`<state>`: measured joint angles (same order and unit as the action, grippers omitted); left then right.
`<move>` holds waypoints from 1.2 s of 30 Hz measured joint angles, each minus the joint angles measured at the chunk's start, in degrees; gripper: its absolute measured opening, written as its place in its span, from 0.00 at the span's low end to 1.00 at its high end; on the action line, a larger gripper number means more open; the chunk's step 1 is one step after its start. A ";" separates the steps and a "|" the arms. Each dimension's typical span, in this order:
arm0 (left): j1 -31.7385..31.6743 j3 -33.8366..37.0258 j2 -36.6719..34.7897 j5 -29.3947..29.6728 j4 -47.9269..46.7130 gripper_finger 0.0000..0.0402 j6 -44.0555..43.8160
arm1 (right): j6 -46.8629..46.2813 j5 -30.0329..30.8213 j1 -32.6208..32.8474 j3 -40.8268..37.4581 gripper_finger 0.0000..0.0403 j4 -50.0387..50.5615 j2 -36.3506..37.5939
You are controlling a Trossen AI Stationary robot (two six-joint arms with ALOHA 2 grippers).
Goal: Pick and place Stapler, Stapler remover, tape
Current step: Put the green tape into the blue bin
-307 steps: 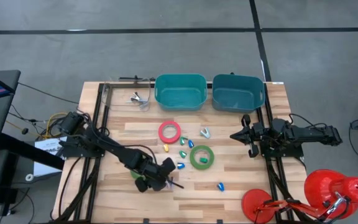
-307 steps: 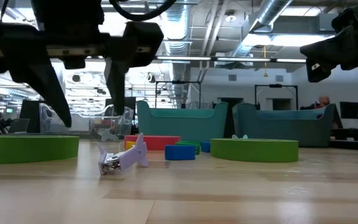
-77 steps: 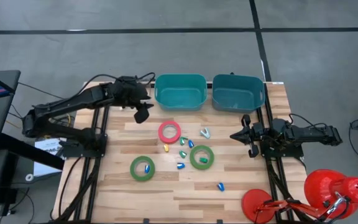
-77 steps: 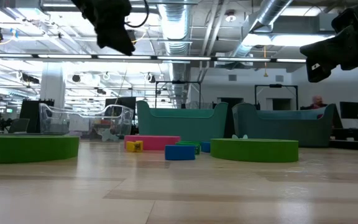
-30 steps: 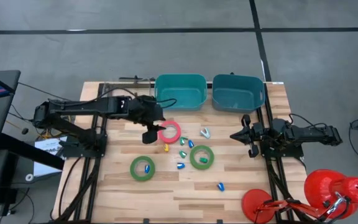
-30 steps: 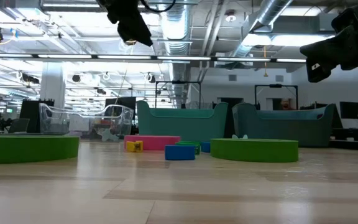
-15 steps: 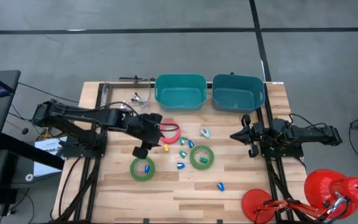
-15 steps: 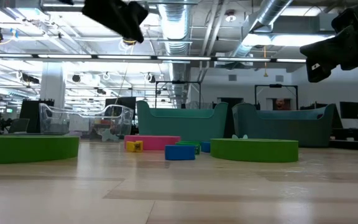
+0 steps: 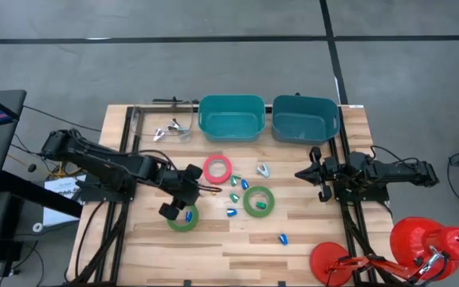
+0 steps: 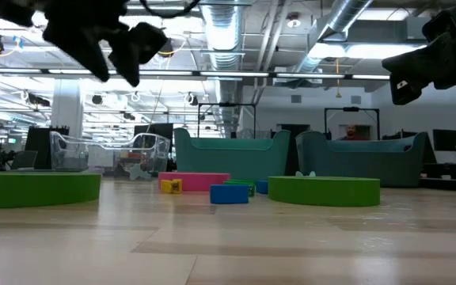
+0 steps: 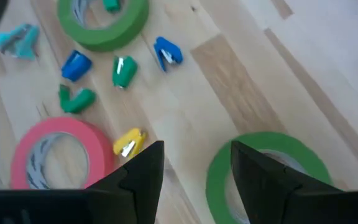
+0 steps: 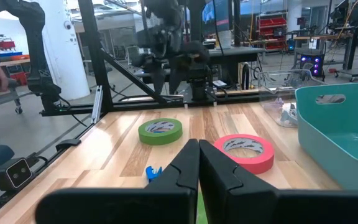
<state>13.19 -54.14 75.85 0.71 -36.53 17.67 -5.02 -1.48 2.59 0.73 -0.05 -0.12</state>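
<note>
High view shows the left gripper (image 9: 178,205) now over the near green tape (image 9: 183,218) at the table's front left, having swung there within the last second from beside the pink-red tape (image 9: 217,168). Left wrist view confirms its fingers (image 11: 143,177) are spread and empty, straddling the gap between that green roll (image 11: 267,168) and the pink-red roll (image 11: 56,154). Nothing on the table has shifted in that time: second green tape (image 9: 258,201) and the small coloured pieces lie as before, near the centre. Both teal bins (image 9: 231,117) stand at the far edge. Right gripper (image 9: 318,174) remains parked at the right edge, fingers pressed together. Judgement: the near green roll is the next intended pick; no grasp has begun.
</note>
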 joint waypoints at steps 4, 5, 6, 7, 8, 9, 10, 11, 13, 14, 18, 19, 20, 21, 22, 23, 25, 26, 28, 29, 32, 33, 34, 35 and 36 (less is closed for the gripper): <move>-0.03 3.04 0.00 0.06 0.42 0.44 -1.63 | 0.01 0.00 0.01 0.02 0.00 0.01 0.01; -0.09 3.86 0.00 0.07 0.73 0.44 -3.19 | 0.00 0.00 0.00 0.02 0.00 0.01 0.01; -0.25 4.67 0.00 0.07 1.19 0.44 -5.10 | 0.00 -0.02 0.02 0.02 0.00 0.00 0.02; -0.43 5.40 0.00 0.05 1.76 0.44 -7.61 | 0.00 0.00 0.02 0.00 0.00 0.00 0.00; -0.60 5.98 0.00 0.02 2.00 0.44 -10.41 | 0.00 0.00 0.01 0.01 0.00 0.00 0.00; -0.80 6.45 0.00 0.04 2.02 0.44 -12.81 | 0.00 0.00 0.00 0.02 0.00 0.00 0.00; -0.89 6.87 0.00 0.06 2.02 0.44 -14.69 | 0.00 -0.01 0.01 0.01 0.00 0.00 0.00; -0.90 7.21 0.00 0.11 2.04 0.44 -16.00 | 0.00 0.00 0.01 0.02 0.00 0.02 0.00; -0.90 7.76 0.00 0.49 2.00 0.44 -17.05 | 0.01 0.00 0.01 0.01 0.00 0.00 0.00; -0.90 8.04 0.00 0.57 2.11 0.45 -17.77 | 0.00 -0.01 0.01 0.02 0.00 0.01 0.01; -0.90 9.08 0.00 0.72 2.15 0.54 -20.58 | 0.00 -0.01 0.02 0.02 0.00 0.00 0.00; -0.90 9.49 0.00 0.73 2.13 0.57 -21.04 | 0.02 0.00 0.02 0.02 0.00 0.02 0.00; -0.90 9.89 0.00 0.74 2.10 0.60 -21.43 | 0.02 -0.02 0.00 0.02 0.00 0.00 0.00; -0.90 10.25 0.00 0.76 2.15 0.63 -21.64 | 0.00 -0.01 0.02 0.02 0.00 0.00 0.00; -0.90 10.64 0.00 0.74 2.25 0.66 -21.74 | 0.00 0.00 0.02 0.01 0.00 0.01 0.01; -0.90 11.04 0.00 0.74 2.38 0.68 -22.13 | 0.00 0.00 0.01 0.01 0.00 0.01 0.00; -0.90 11.86 0.00 0.74 2.55 0.72 -22.88 | 0.00 -0.01 0.01 0.01 0.00 0.01 0.01; -0.90 12.28 0.00 0.74 2.83 0.73 -23.13 | 0.00 -0.01 0.00 0.02 0.00 0.00 0.02; -0.89 13.28 0.00 0.74 3.60 0.74 -24.05 | 0.00 -0.01 0.00 0.00 0.00 0.00 0.01; -0.89 13.78 0.00 0.73 3.93 0.75 -25.19 | 0.00 0.00 0.02 0.00 0.00 0.00 0.00; -0.66 14.61 0.00 0.73 4.60 0.75 -28.63 | 0.01 -0.01 0.00 0.02 0.00 0.00 0.00; -0.47 14.73 0.00 0.74 4.61 0.75 -28.99 | 0.01 -0.01 0.01 0.01 0.00 0.01 0.01; -0.26 14.81 0.00 0.74 4.58 0.75 -29.12 | 0.01 -0.01 0.01 0.00 0.00 0.00 0.00; -0.10 14.81 0.00 0.72 4.63 0.75 -29.14 | 0.01 0.00 0.01 0.01 0.00 0.00 0.00; 0.07 14.81 0.00 0.72 4.69 0.75 -29.14 | 0.01 -0.02 0.02 0.02 0.00 0.00 0.00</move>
<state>13.26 -39.33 75.85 1.43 -31.83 -11.46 -5.01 -1.49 2.61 0.75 -0.05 -0.12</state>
